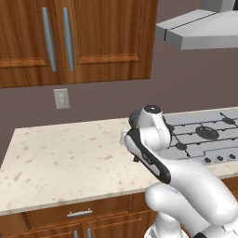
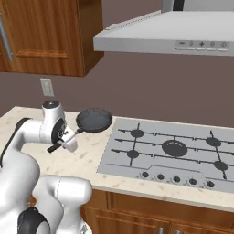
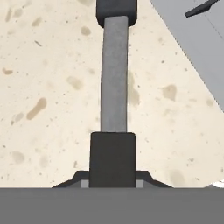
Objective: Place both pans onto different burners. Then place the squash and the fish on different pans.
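So I'm holding the dark grey pan (image 2: 93, 120) by its long handle (image 3: 114, 74) right now. The pincer (image 2: 69, 142) is clamped on the near end of that handle, jaws pressed in against it on both sides, and the hand view is looking straight down the handle toward the bowl.

Progress-wise I'd say I'm only just getting started. The pan is over the speckled surface (image 2: 87, 157), just left of the cooktop (image 2: 169, 153) and not on any burner yet. From the right base view I can tell it's lifted clear, not resting on the stone. All the burners I can see, including the big central burner (image 2: 175, 147), are bare. So what's left: get this pan onto a burner, fetch the skillet and seat it on another, then drop the squash and the fish into separate pans.

Orientation: the pan's long axis is running from my pincer at the front-left out to the bowl at the back-right, so the bowl is pointing away from the base and angled toward the cooktop's far-left corner. Pan's sitting level, open side up.
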Controlling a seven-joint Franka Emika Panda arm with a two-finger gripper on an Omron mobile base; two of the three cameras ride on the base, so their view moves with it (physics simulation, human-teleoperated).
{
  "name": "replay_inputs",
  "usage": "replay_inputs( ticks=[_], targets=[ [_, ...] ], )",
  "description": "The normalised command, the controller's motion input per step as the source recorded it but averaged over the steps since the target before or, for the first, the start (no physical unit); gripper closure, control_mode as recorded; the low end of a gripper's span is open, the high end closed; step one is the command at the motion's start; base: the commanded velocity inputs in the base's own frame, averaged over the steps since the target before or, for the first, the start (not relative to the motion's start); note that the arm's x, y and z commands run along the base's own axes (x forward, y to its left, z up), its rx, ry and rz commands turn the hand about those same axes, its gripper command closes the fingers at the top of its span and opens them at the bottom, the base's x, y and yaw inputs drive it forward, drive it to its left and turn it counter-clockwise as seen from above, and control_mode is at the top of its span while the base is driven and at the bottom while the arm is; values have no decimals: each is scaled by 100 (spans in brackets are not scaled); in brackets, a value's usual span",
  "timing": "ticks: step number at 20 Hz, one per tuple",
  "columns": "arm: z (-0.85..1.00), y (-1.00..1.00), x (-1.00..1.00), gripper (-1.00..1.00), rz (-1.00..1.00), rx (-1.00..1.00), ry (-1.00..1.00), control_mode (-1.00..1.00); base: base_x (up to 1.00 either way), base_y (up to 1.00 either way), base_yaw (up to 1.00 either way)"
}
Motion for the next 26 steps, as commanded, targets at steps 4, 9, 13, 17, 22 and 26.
replay_inputs(
  ticks=[4, 9, 13, 17, 22, 26],
  targets=[
    [20, -42, -24, 100, -14, -2, 0, -100, 0, 0, 0],
    [14, -50, -17, 100, -13, 0, 4, -100, 0, 0, 0],
    [7, -37, 0, 100, -5, 0, 3, -100, 0, 0, 0],
    [3, -23, 0, 100, 0, 0, 0, -100, 0, 0, 0],
    [0, -30, 0, 100, 0, 0, 5, -100, 0, 0, 0],
    [-3, -38, 0, 100, 0, 1, 10, -100, 0, 0, 0]
  ],
)
